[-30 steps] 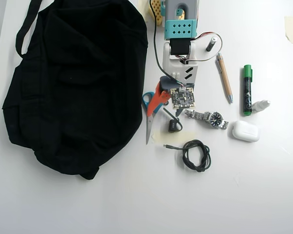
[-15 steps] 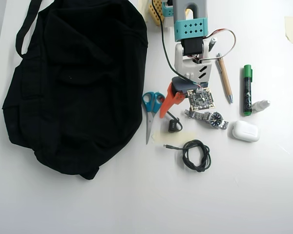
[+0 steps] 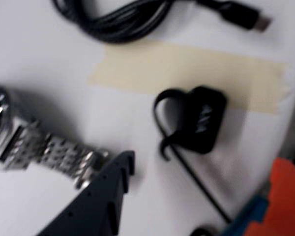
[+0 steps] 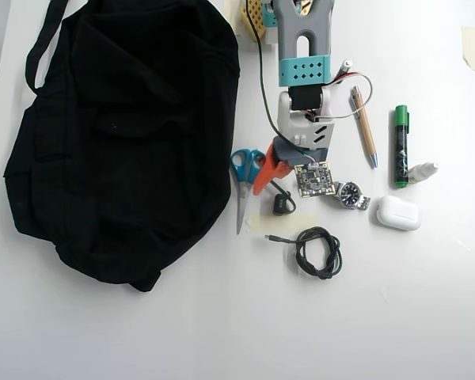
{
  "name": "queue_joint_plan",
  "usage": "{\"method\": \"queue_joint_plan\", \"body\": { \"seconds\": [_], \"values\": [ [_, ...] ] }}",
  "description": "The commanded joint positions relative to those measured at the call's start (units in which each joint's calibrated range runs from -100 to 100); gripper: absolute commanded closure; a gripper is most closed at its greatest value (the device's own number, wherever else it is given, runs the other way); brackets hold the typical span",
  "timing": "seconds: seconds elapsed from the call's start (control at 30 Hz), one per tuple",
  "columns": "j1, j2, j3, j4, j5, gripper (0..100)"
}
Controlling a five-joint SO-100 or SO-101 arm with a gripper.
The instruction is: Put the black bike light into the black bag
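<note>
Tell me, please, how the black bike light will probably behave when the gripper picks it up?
The black bike light looks small and blocky, so it is probably light and unlikely to roll. Its thin strap curls loosely, so it may flop or snag. It lies partly on the tape strip, whose smooth surface might let it slide.

A hobbyist's desk is showing here — a plain white table [image 4: 142, 332] carrying a marker [image 4: 473, 46], a pen, a watch [image 4: 344, 192] and earbuds case [image 4: 398, 213].

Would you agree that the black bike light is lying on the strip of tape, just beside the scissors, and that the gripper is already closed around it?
Not quite: the gripper has not closed on the black bike light. The wrist view shows the light lying free on the tape, near the scissors.
</note>
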State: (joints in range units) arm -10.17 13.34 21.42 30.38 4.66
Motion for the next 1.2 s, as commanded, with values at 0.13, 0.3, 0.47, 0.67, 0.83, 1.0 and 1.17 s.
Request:
{"method": "queue_joint_plan", "body": {
  "seconds": [0.13,0.3,0.47,0.67,0.83,1.0,1.17],
  "values": [
    [0.74,-0.48,-3.72,-0.06,-0.15,65],
    [0.82,0.60,-3.99,-0.23,-0.10,65],
    [0.82,4.33,-7.94,-0.32,-0.10,65],
    [1.34,5.91,-10.01,-0.32,0.32,65],
    [1.64,5.99,-10.90,-0.49,0.47,65],
    [1.86,7.07,-10.90,-0.49,0.47,65],
    [2.31,8.40,-10.99,-0.58,0.47,65]
  ]
}}
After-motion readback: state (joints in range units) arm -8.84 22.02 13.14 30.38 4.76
